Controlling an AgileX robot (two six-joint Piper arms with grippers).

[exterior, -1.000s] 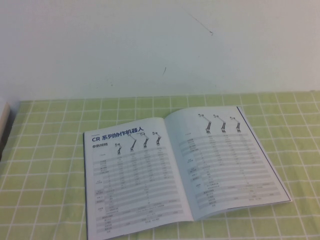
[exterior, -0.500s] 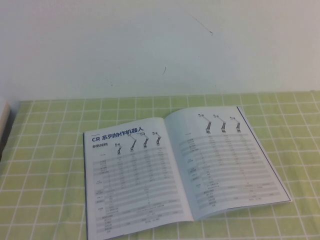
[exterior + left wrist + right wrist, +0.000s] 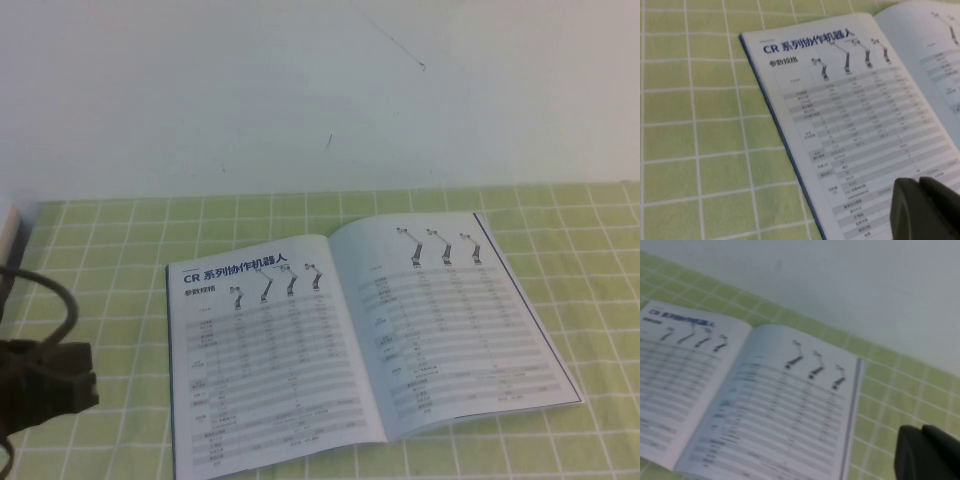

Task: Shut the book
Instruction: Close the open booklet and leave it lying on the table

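The book [image 3: 365,345] lies open and flat on the green-checked tabletop [image 3: 100,250] — its left page just ahead of my left gripper [image 3: 922,202], its right page ahead of my right gripper [image 3: 925,447]. How far either is open — I cannot tell.

Open book [image 3: 365,340]: white pages with grey-banded tables, a blue headline, small dark robot figures and a navy cover edge. Beneath it lies a cloth [image 3: 100,240] of light green squares ruled in white. The wall [image 3: 300,90] is plain white with a few thin dark marks. The left gripper [image 3: 922,205], above the lower tables, appears black. The right gripper [image 3: 925,452], over green cloth just off the navy edge, looks equally dark.
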